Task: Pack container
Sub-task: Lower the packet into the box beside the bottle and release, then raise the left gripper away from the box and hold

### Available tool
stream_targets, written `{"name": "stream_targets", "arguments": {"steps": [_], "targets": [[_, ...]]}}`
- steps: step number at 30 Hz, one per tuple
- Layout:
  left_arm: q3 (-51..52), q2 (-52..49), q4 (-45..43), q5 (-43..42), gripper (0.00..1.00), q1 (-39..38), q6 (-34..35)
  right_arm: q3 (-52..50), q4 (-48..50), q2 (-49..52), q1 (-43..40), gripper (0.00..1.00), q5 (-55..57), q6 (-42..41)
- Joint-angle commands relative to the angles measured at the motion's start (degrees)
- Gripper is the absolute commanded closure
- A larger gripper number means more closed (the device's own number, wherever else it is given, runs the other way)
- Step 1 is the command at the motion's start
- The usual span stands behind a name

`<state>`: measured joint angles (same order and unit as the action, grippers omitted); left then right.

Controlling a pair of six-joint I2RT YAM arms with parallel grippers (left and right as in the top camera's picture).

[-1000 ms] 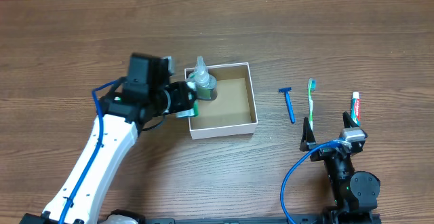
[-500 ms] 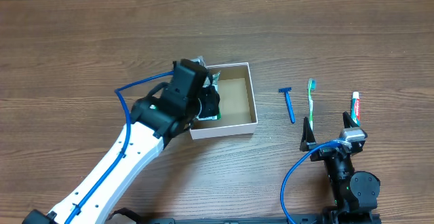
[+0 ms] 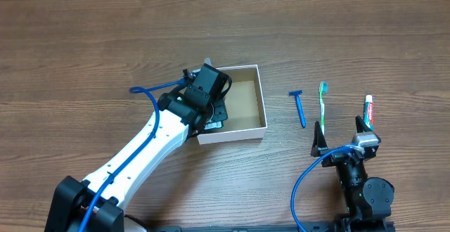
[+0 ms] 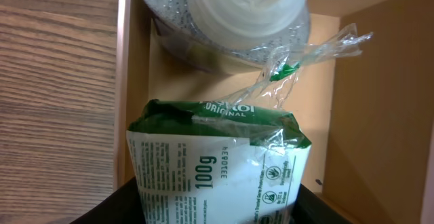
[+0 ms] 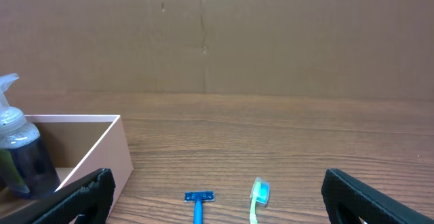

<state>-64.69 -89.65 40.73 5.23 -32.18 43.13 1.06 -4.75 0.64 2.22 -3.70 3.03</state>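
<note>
The container (image 3: 261, 100), a white-walled box with brown cardboard inside, sits mid-table. My left gripper (image 3: 211, 111) hangs over its left part, shut on a green and white soap packet (image 4: 217, 163) that is down inside the box by the left wall (image 4: 124, 81). A clear bottle (image 4: 237, 13) stands in the box's back left corner, just beyond the packet. It also shows in the right wrist view (image 5: 17, 149). My right gripper (image 3: 339, 135) is open and empty near the front right, its fingers (image 5: 217, 209) pointing at the razor and toothbrush.
A blue razor (image 3: 299, 109), a green toothbrush (image 3: 323, 105) and a toothpaste tube (image 3: 368, 111) lie on the wooden table right of the container. The razor (image 5: 198, 200) and toothbrush (image 5: 258, 193) lie in front of the right gripper. A cardboard wall stands at the back.
My left arm has swung right and carried the soap packet from outside the container's left wall to inside it. It now covers the bottle from above. The right arm has not moved.
</note>
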Motion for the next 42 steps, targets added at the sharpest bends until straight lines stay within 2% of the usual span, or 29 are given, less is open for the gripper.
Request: {"name": "stream_targets", "arguments": {"steps": [1, 4, 5, 6, 11, 17, 23, 28, 33, 37, 42], "targets": [[-1.5, -1.8, -0.2, 1.6, 0.45, -0.3, 0.8, -0.6, 0.3, -0.5, -0.4, 0.0, -0.3, 0.2], [-1.5, -2.6, -0.3, 1.6, 0.41, -0.3, 0.8, -0.6, 0.3, -0.5, -0.4, 0.0, -0.3, 0.2], [-1.5, -2.7, -0.3, 1.5, 0.3, -0.3, 0.7, -0.6, 0.3, -0.5, -0.4, 0.0, -0.3, 0.2], [-1.5, -2.6, -0.5, 1.0, 0.27, -0.3, 0.4, -0.6, 0.3, -0.5, -0.4, 0.0, -0.3, 0.2], [-4.4, -1.9, 0.3, -2.5, 0.24, -0.2, -1.8, -0.6, 0.3, -0.5, -0.4, 0.0, -0.3, 0.2], [-13.5, 1.3, 6.7, -3.4, 0.23, -0.1, -3.6, -0.6, 0.3, -0.5, -0.4, 0.0, -0.3, 0.2], [-18.9, 5.1, 12.4, 2.3, 0.2, 0.3, -5.5, -0.6, 0.3, -0.5, -0.4, 0.0, -0.3, 0.2], [-19.1, 7.7, 19.2, 5.7, 0.14, 6.0, -5.5, -0.6, 0.3, -0.5, -0.4, 0.0, -0.3, 0.2], [-19.0, 7.9, 24.7, 5.7, 0.0, 14.9, -9.7, -0.6, 0.3, -0.5, -0.4, 0.0, -0.3, 0.2], [-19.0, 7.9, 27.0, 7.5, 0.0, 21.5, -11.3, -0.6, 0.3, -0.5, -0.4, 0.0, -0.3, 0.2], [-19.0, 7.8, 28.0, 7.4, 0.0, 25.7, -11.2, -0.6, 0.3, -0.5, -0.4, 0.0, -0.3, 0.2]]}}
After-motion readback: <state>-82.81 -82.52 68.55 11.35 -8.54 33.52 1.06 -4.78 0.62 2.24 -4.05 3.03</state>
